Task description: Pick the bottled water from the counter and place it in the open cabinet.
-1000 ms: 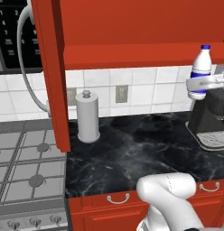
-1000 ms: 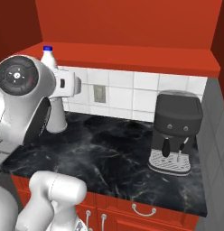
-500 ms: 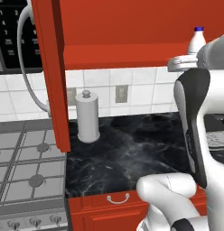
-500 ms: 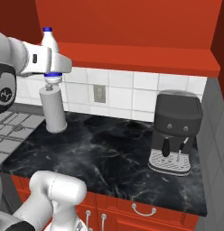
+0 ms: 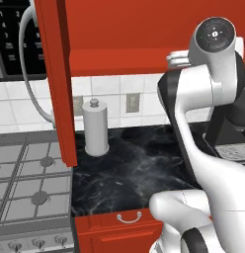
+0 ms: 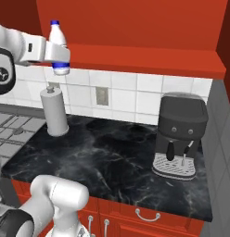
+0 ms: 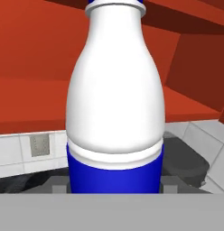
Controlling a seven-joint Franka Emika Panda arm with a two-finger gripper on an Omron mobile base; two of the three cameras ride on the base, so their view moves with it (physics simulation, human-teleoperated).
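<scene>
The bottled water stands upright in the air, white with a blue cap and blue label band, and my gripper is shut on its lower part. It hangs in front of the open cabinet, level with the front edge of the cabinet's floor and above the counter. In the hand view the bottled water looms close, with the red cabinet interior behind it. From the left base, my own arm hides the bottle, and the cabinet's tall red door stands open at the left.
A tall grey cylinder with a knob stands on the counter below the bottle, by the tiled wall. A dark coffee machine sits at the right. A gas stove lies left of the counter, with a microwave above it.
The arm has raised the bottle and carried it forward, toward the cabinet. Its upper links have swung across the left base view and now hide the bottle there.
</scene>
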